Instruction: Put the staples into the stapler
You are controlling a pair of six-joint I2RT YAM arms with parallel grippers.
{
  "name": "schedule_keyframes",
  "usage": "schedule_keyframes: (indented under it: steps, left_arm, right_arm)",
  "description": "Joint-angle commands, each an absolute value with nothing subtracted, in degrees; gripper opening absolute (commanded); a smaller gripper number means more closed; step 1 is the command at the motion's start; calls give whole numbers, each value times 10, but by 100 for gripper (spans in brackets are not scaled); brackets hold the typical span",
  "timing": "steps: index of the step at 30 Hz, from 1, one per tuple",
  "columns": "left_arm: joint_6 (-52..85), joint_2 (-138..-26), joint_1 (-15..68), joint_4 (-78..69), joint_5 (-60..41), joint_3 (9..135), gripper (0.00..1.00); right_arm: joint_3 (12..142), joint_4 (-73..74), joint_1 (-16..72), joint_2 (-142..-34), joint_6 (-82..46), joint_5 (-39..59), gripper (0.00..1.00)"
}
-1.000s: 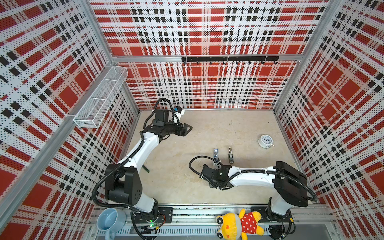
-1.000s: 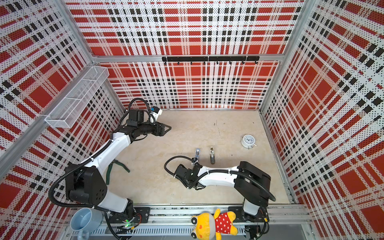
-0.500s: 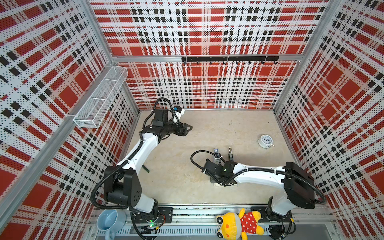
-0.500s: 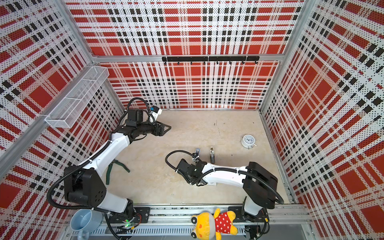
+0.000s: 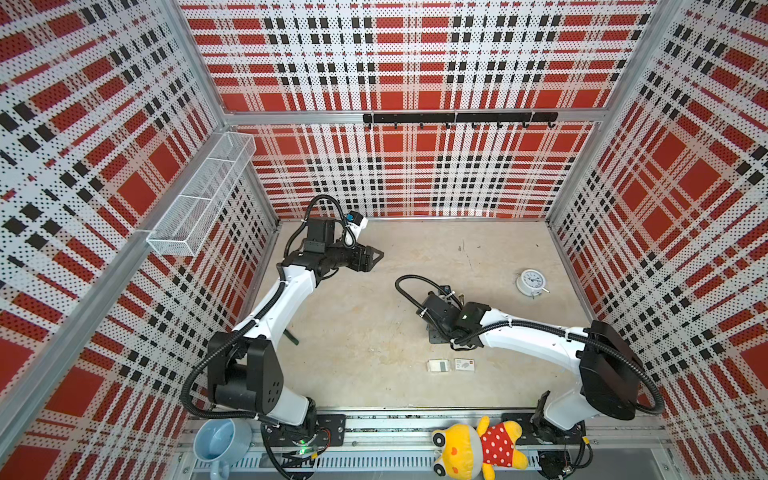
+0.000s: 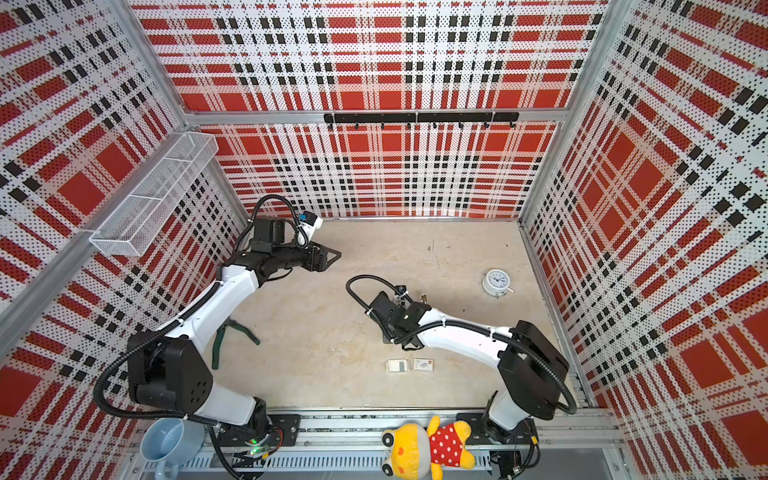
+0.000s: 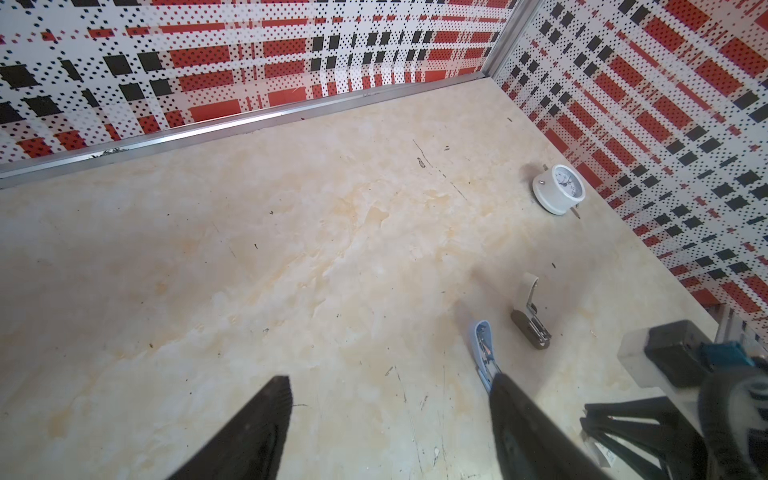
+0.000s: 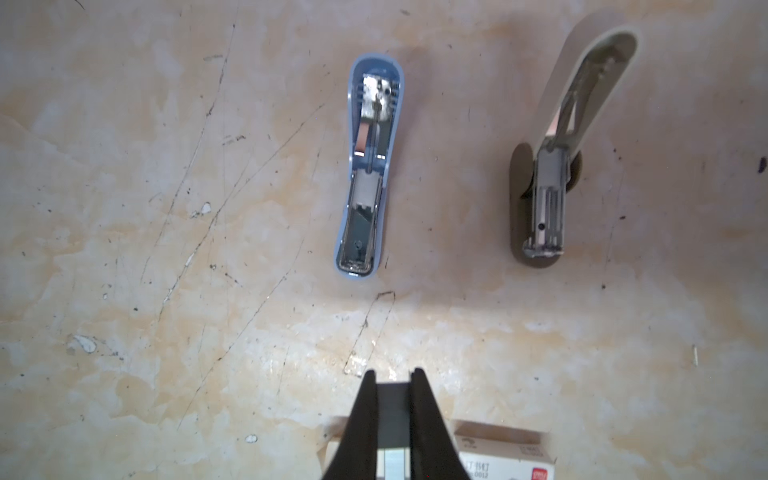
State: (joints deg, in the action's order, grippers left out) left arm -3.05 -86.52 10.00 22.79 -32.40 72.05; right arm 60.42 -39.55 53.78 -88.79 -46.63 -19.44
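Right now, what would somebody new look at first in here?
Probably the loud red plaid walls, then the yellow plush toy on the front rail. On the table, a light-blue stapler and a grey-beige stapler lie open before the right pincer, shut on staples.

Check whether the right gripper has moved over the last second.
Yes. The right gripper has moved away from the near rail, toward the stapler, uncovering the two small white boxes.

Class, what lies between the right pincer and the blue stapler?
Only bare, scratched tabletop separates the right pincer from the stapler, in the right wrist view.
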Motion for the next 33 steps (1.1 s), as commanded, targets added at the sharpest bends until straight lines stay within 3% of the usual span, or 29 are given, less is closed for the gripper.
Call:
schedule_keyframes:
  steps: [1, 15, 33]
  left_arm:
    - [-35, -867, 97, 231, -334, 740, 77]
    - [-76, -901, 97, 294, -376, 792, 77]
    - [-66, -907, 91, 301, -434, 791, 77]
  right_arm:
    - [602, -360, 511, -861, -412, -178, 7]
    - [527, -282, 385, -822, -304, -136, 6]
    - [489, -217, 349, -835, -250, -137, 7]
